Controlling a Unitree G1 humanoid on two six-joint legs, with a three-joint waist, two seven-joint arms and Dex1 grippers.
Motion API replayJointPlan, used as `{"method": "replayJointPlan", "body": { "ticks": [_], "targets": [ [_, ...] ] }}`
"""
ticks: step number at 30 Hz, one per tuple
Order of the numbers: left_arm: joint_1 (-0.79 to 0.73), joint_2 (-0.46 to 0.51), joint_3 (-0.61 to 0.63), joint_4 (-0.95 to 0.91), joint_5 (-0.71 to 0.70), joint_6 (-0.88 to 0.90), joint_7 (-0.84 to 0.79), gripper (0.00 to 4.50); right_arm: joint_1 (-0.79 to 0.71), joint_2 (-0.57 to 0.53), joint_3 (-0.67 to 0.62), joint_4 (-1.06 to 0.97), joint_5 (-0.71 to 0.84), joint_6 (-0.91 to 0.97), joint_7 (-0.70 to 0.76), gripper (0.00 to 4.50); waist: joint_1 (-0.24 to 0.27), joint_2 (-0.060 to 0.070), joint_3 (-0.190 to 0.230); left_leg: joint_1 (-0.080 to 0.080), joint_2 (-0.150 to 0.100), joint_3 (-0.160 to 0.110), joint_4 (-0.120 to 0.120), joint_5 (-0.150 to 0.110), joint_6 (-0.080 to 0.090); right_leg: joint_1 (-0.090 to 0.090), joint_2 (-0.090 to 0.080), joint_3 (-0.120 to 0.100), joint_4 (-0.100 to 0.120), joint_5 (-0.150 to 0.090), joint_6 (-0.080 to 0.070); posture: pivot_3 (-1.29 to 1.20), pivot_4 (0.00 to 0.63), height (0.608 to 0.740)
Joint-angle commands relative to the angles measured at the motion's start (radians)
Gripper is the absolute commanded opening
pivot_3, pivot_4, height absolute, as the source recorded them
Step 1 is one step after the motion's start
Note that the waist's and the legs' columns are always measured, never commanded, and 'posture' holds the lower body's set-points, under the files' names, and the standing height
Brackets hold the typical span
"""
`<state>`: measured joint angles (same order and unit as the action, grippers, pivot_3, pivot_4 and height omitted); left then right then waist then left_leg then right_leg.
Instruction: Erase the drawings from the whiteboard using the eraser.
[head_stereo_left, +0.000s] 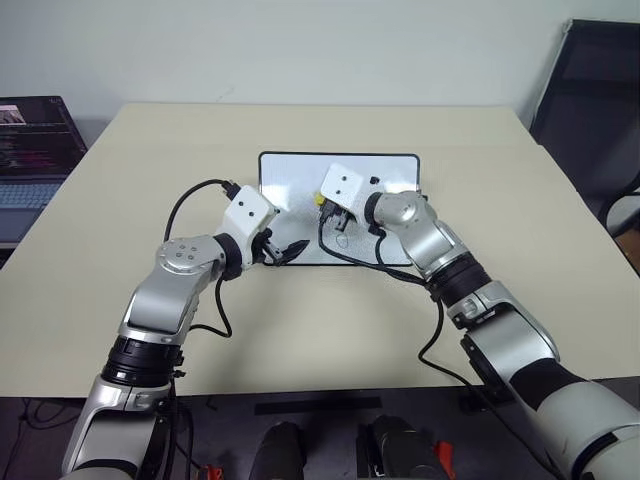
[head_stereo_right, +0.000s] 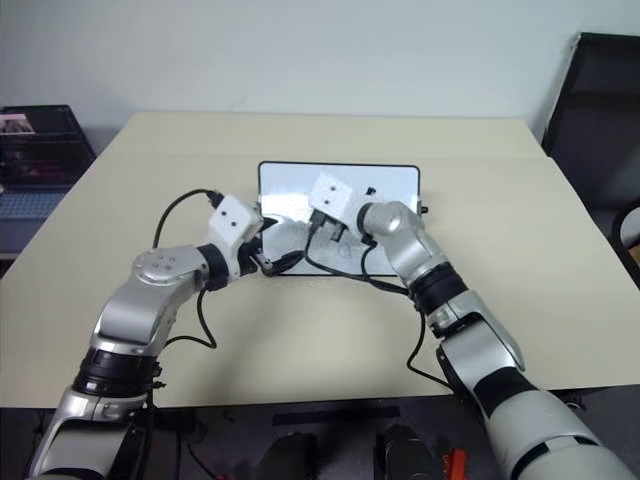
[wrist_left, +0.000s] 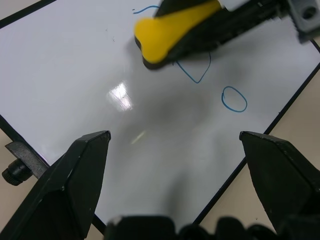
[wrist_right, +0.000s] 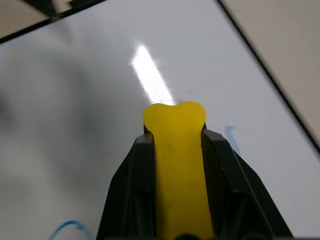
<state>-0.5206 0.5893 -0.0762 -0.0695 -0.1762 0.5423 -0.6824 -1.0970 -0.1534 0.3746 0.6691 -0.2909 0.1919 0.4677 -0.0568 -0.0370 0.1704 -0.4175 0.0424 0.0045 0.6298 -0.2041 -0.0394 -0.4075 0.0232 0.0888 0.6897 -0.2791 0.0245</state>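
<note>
On the far left, off the table, a laptop sits with its screen lit. The left gripper hangs at the near-left corner of the whiteboard, fingers spread wide apart with nothing between them, pointing across the white surface. The board lies flat in the middle of the table, a glossy white rectangle in a thin black frame with rounded corners, a small black knob on its left short side, and a bright glare patch on the white. Toward its middle the right gripper is clamped on the eraser, a bright yellow oblong with a dark underside; its rounded yellow tip sticks out beyond the two black fingers that squeeze it from both sides. In the left wrist view the eraser is over the board among the drawings, whether pressed to the surface or just above it I cannot tell: one thin blue loop lies clear of it, a larger pointed outline is partly under it, and a bit of blue line shows on its other side. Far right, off the table, stands a dark chair.
</note>
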Motion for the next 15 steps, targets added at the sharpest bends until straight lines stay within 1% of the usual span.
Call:
{"method": "replayJointPlan", "body": {
  "ticks": [1, 5, 10, 12, 15],
  "targets": [
    [-0.024, 0.002, 0.007, -0.035, 0.000, -0.010, -0.006, 4.50, -0.047, -0.022, -0.028, 0.026, -0.027, -0.035, -0.065, 0.90, 0.000, 0.000, 0.000, 0.000, 0.000, 0.000, 0.000, 0.000, 0.000, 0.000, 0.000, 0.000, 0.000, 0.000, 0.000, 0.00, 0.150, 0.740],
    [-0.022, 0.002, 0.009, -0.038, 0.000, -0.009, -0.009, 4.50, -0.034, -0.030, -0.013, 0.032, -0.025, -0.025, -0.034, 0.89, 0.000, 0.000, 0.000, 0.000, 0.000, 0.001, 0.000, 0.000, 0.000, 0.000, 0.000, 0.001, -0.001, 0.000, 0.000, 0.00, 0.150, 0.740],
    [-0.021, 0.001, 0.009, -0.032, 0.001, -0.016, -0.013, 4.50, 0.013, -0.047, 0.020, -0.026, -0.016, 0.030, 0.098, 0.89, 0.000, 0.000, 0.000, 0.000, 0.000, 0.000, 0.000, 0.000, 0.000, 0.000, 0.000, 0.000, 0.000, 0.000, 0.000, 0.00, 0.150, 0.740],
    [-0.023, 0.000, 0.006, -0.029, 0.001, -0.018, -0.015, 4.50, 0.018, -0.049, 0.012, -0.042, -0.018, 0.038, 0.098, 0.89, -0.001, 0.000, 0.000, 0.000, 0.000, 0.000, 0.000, 0.000, 0.000, 0.000, 0.000, 0.000, 0.000, 0.000, 0.000, 0.00, 0.150, 0.740],
    [-0.026, -0.001, 0.004, -0.022, 0.003, -0.024, -0.018, 4.50, 0.000, -0.049, -0.017, -0.027, -0.025, 0.024, 0.040, 0.89, -0.001, 0.000, 0.000, 0.001, 0.000, 0.000, 0.000, 0.000, 0.000, 0.000, 0.000, 0.000, 0.000, 0.000, 0.000, 0.00, 0.150, 0.740]
  ]
}}
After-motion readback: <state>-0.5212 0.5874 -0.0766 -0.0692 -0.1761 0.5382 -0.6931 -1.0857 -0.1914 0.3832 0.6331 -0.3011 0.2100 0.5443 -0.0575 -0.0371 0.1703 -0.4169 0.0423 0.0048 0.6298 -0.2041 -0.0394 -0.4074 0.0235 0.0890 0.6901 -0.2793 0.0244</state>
